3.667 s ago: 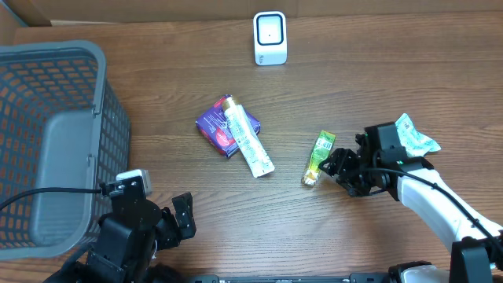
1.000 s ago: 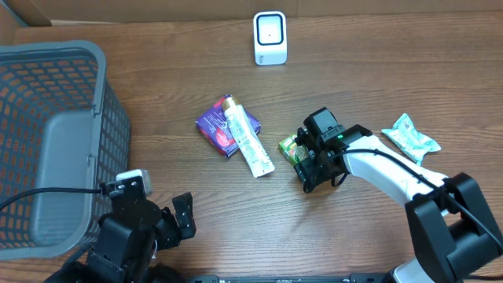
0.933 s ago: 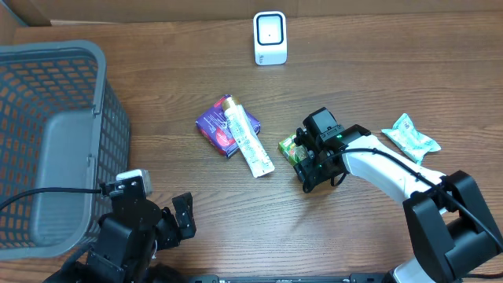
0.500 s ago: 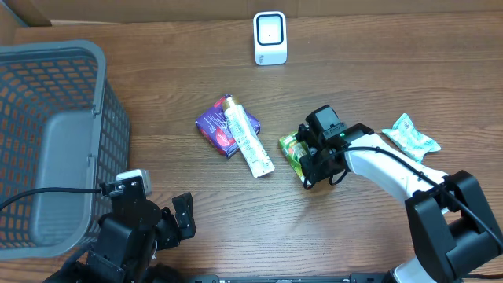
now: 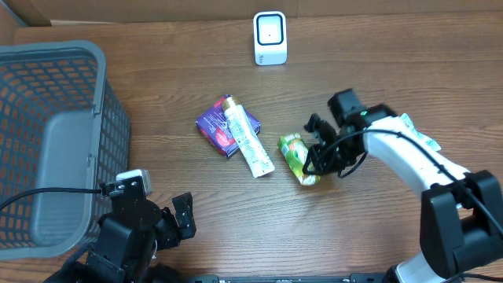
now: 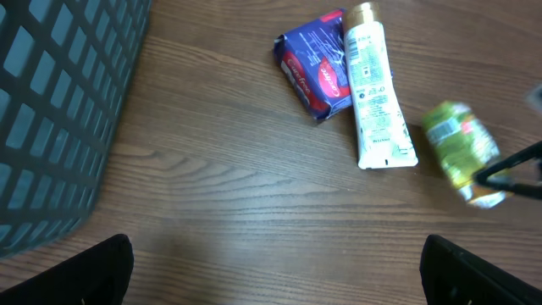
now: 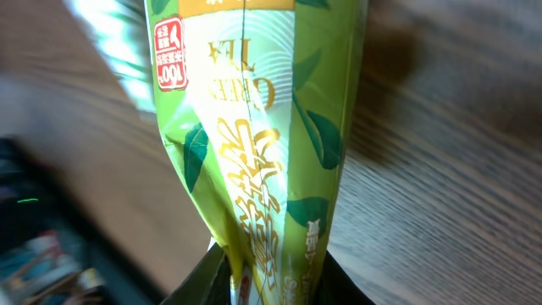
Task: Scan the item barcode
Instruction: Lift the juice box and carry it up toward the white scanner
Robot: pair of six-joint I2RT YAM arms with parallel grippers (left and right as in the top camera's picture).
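Right gripper (image 5: pixel 315 160): closed on one end of the green tea packet (image 5: pixel 294 149). In my wrist view the packet's narrow end runs down between my two dark fingers (image 7: pixel 199 278) and is pinched there, its "GREEN TEA" print upside down to me.

Green tea packet: at mid-table, right of centre. It stretches from my fingers toward the middle of the table, so the free end points away from my arm. I cannot tell whether it rests on the wood or hangs just above it.

White tube (image 5: pixel 248 142): just beside the packet's free end on its left, apart from it, lying flat and slanted.

Purple packet (image 5: pixel 218 126): under the tube's upper half, touching it.

Teal packet (image 5: pixel 417 138): behind my right forearm, partly hidden by it.

White scanner (image 5: pixel 269 37): upright at the far edge of the table (image 5: pixel 354 71), well apart from the held packet.

Left gripper (image 6: pixel 279 284): jaws wide apart, holding nothing, at the near left edge and well apart from all items.

Grey basket (image 5: pixel 55 55): at the far left, beside my left arm.
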